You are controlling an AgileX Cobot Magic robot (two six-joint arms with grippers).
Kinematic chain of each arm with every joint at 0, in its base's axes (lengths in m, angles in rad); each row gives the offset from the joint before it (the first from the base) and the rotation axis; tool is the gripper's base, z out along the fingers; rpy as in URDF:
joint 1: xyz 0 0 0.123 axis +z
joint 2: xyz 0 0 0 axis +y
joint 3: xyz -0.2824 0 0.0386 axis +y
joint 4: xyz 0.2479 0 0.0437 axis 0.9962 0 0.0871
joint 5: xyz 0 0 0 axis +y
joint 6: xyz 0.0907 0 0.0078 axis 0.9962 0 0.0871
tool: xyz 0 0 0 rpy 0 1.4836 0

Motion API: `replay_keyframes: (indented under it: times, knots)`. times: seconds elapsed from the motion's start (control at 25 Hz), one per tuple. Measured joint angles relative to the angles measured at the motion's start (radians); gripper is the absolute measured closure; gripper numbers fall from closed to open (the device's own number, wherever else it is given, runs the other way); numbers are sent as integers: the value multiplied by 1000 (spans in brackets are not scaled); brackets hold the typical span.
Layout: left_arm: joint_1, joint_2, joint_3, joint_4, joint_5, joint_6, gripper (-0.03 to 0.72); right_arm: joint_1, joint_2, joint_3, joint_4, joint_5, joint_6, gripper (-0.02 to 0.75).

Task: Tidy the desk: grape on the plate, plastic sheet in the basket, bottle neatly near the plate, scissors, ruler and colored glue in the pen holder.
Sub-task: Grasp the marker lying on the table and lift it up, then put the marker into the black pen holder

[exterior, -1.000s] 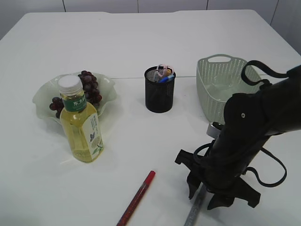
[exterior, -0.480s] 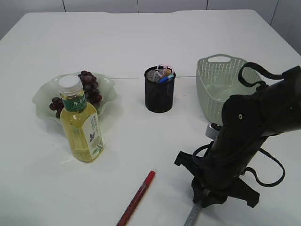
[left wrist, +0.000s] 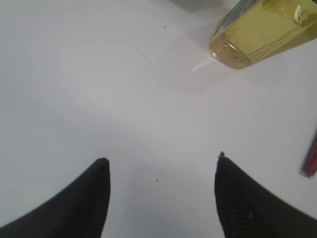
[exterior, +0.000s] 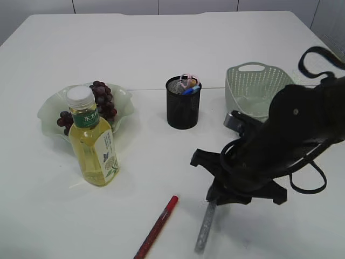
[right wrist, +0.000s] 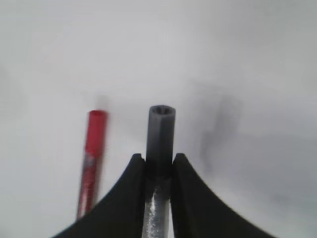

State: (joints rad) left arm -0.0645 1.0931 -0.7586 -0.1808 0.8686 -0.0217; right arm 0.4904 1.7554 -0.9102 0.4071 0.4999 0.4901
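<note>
Desk state, right gripper clamped on silver glue stick

Plate (exterior: 49, 110) at far left of table (exterior: 161, 48), pale green, wavy rim. Grape (exterior: 102, 100) bunch lying in plate, dark purple. Bottle (exterior: 91, 140) upright just in front of plate, white cap, green label, yellow liquid, partly hiding the grapes from exterior view. Bottle base also seen at upper right of left wrist view.

Left gripper (left wrist: 161, 193): fingers spread wide apart, nothing between them, only bare table below. Not visible in exterior view.

Red glue stick (exterior: 156, 226) flat on table, front centre, lying diagonally, cap end pointing up-right. Same stick seen blurred at left of right wrist view (right wrist: 91, 158).

Pen holder (exterior: 183, 102), black mesh, upright at table centre. Pink scissor handles and a blue-yellow item poking out of top; finer detail too small to tell.

Silver glue stick (exterior: 205, 225) just right of red one, near but apart, tilted, upper end pinched in right gripper (right wrist: 159, 166). Fingers closed tight on both sides of the shaft. Lower end blurred; contact with table cannot be told.

Basket (exterior: 253, 89) at right, pale green, perforated walls, behind right arm. Clear sheet inside, faint and hard to make out.
</note>
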Motion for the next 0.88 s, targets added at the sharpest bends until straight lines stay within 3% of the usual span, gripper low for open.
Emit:
replay_keyframes:
  times: [0.12,0.24,0.44,0.52,0.72,0.88]
  knots:
    - [0,0,0,0,0,0,202,-2,-60,1,157,-15,-219,647]
    - [0,0,0,0,0,0,202,-39,-98,2,406,15,-524,647]
    - [0,0,0,0,4,0,202,-175,-105,2,883,174,-1096,647]
    - [0,0,0,0,14,0,202,-239,-105,2,1020,229,-1301,647]
    - [0,0,0,-1,28,0,202,-332,-105,2,1256,285,-1722,647]
    - [0,0,0,-1,32,0,202,-341,-105,-7,1353,286,-2005,647]
